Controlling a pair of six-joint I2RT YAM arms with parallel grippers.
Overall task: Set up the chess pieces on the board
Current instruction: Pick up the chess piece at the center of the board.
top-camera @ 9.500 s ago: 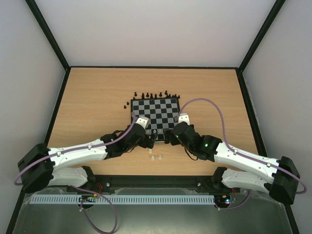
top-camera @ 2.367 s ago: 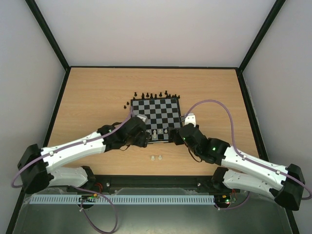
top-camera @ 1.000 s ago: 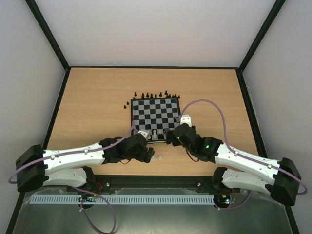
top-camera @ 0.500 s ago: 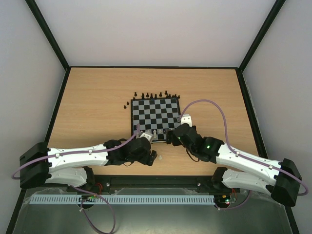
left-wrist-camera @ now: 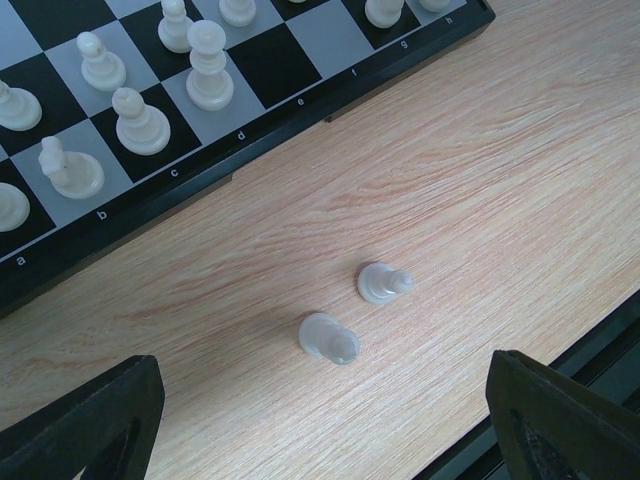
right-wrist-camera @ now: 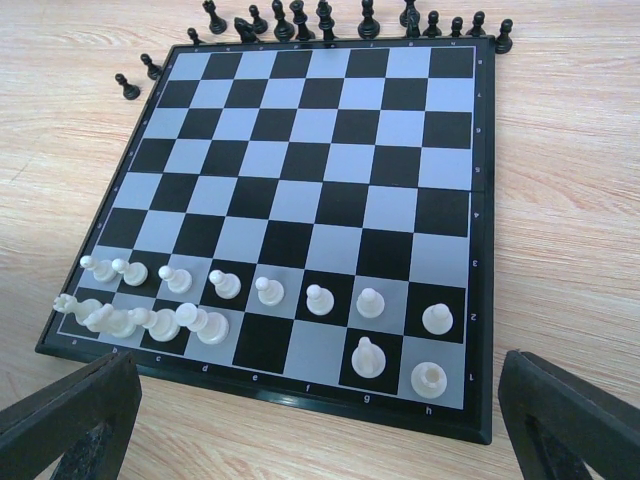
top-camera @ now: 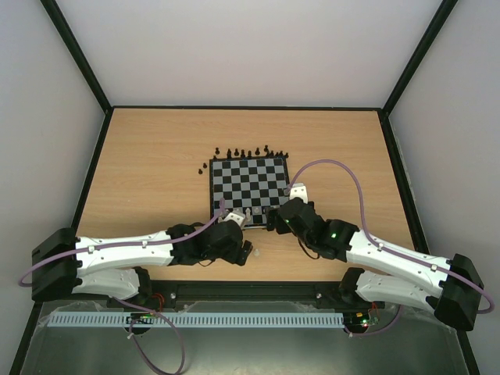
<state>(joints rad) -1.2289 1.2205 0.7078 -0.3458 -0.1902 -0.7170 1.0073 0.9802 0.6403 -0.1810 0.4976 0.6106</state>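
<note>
While spread wide over surface (left-wrist-camera: 520, 170), left jaws empty; two loose pieces (left-wrist-camera: 330, 338) between them, just short of board (right-wrist-camera: 310, 190). Right jaws wide, empty, at board's near edge. White pieces (right-wrist-camera: 319, 299) on near two rows; black pieces (right-wrist-camera: 300, 18) beyond far edge.

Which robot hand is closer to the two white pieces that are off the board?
Left. The left gripper hangs right above the two white pieces on the table, fingers open either side. The right gripper is over the board's near edge, farther away.
</note>
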